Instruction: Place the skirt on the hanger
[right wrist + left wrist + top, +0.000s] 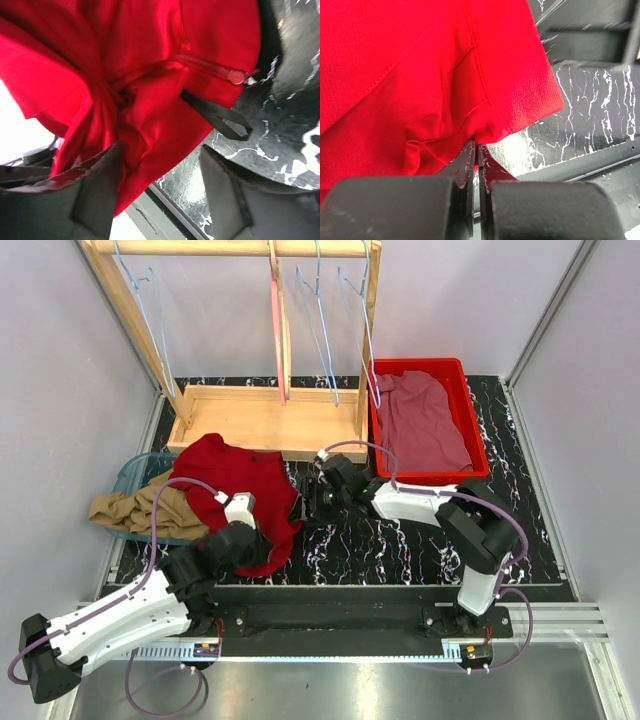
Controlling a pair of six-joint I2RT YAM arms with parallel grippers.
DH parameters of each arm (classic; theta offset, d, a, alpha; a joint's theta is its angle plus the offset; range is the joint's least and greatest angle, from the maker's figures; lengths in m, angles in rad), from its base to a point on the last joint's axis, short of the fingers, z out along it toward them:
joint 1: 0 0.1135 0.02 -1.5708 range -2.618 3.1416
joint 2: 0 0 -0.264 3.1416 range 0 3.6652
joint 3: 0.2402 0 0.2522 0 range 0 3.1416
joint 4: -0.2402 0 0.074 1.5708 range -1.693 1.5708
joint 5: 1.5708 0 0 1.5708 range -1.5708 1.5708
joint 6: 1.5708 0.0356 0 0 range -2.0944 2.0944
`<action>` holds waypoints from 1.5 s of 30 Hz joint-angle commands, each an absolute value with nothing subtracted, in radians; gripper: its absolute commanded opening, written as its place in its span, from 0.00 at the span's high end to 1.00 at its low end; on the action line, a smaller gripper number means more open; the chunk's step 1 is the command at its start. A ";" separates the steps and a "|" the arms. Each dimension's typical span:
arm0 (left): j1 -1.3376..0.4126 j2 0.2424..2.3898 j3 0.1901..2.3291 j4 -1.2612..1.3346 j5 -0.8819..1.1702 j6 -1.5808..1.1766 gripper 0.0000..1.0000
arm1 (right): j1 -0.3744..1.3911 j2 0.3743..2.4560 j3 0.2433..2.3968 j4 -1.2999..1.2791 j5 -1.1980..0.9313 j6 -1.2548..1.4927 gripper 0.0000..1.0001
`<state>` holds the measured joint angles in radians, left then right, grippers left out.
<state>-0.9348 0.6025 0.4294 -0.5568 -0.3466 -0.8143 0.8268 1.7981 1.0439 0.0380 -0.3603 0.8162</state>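
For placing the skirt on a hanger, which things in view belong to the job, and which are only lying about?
Job: red skirt, hangers, wooden rack, left gripper shut on the skirt's edge, right gripper open at it.
Lying about: red bin with maroon garment, clear tub with tan garment.

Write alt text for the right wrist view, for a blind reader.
A bunched red skirt fills the view, its fabric between the spread fingers of the right claw. Its zipper and a black hanging loop show at right, above the black marbled table.
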 commanded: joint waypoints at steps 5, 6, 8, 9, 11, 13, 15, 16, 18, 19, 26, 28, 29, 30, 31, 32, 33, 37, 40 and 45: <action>-0.937 0.592 0.451 -0.563 -0.402 -0.813 1.00 | 0.871 1.850 1.051 0.077 -0.361 0.879 0.74; -0.937 0.594 0.462 -0.566 -0.403 -0.808 1.00 | 0.870 1.845 1.043 0.075 -0.357 0.884 0.83; -0.937 0.598 0.480 -0.580 -0.417 -0.798 0.74 | 0.870 1.824 1.016 0.052 -0.325 0.879 1.00; -0.937 0.600 0.507 -0.584 -0.420 -0.787 0.60 | 0.871 1.810 1.005 0.046 -0.310 0.868 1.00; -0.937 0.614 0.544 -0.603 -0.433 -0.753 0.34 | 0.877 1.764 0.953 0.006 -0.256 0.829 1.00; -0.937 0.635 0.619 -0.618 -0.442 -0.708 0.25 | 0.879 1.734 0.886 -0.043 -0.195 0.808 1.00; -0.937 0.655 0.702 -0.620 -0.451 -0.672 0.18 | 0.881 1.684 0.835 -0.072 -0.167 0.793 1.00; -0.937 0.681 0.731 -0.617 -0.463 -0.634 0.15 | 0.881 1.666 0.795 -0.080 -0.149 0.795 1.00; -0.939 0.718 0.819 -0.611 -0.488 -0.595 0.11 | 0.884 1.611 0.766 -0.113 -0.129 0.798 1.00; -0.937 0.770 0.853 -0.607 -0.511 -0.557 0.10 | 0.888 1.591 0.743 -0.121 -0.106 0.799 1.00; -0.931 1.133 1.182 -0.663 -0.557 -0.476 0.01 | 0.925 1.493 0.729 -0.207 -0.025 0.772 1.00; -0.930 1.277 1.236 -0.707 -0.520 -0.474 0.01 | 0.934 1.493 0.736 -0.221 -0.006 0.770 1.00; -0.930 1.323 1.277 -0.719 -0.519 -0.472 0.01 | 0.939 1.494 0.736 -0.221 -0.005 0.776 1.00; -0.930 1.407 1.296 -0.748 -0.522 -0.477 0.01 | 0.942 1.493 0.733 -0.221 -0.006 0.779 1.00; -0.928 1.443 1.311 -0.761 -0.526 -0.477 0.01 | 0.945 1.493 0.729 -0.218 -0.005 0.782 1.00; -0.928 1.477 1.334 -0.768 -0.529 -0.476 0.01 | 0.948 1.493 0.726 -0.212 -0.006 0.790 1.00; -0.928 1.533 1.342 -0.781 -0.537 -0.476 0.01 | 0.950 1.491 0.721 -0.209 -0.006 0.795 1.00; -0.914 1.632 1.376 -0.818 -0.584 -0.491 0.01 | 0.959 1.485 0.693 -0.187 -0.006 0.816 1.00; -0.887 1.681 1.382 -0.819 -0.575 -0.486 0.01 | 0.962 1.474 0.670 -0.169 -0.006 0.831 1.00; -0.850 1.747 1.378 -0.819 -0.589 -0.488 0.01 | 0.963 1.456 0.632 -0.149 -0.006 0.851 1.00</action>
<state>-0.8768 1.7126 1.3334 -0.8192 -0.5343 -0.4934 0.9504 1.4929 0.6651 -0.1349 -0.0372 0.8318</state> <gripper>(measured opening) 0.987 0.011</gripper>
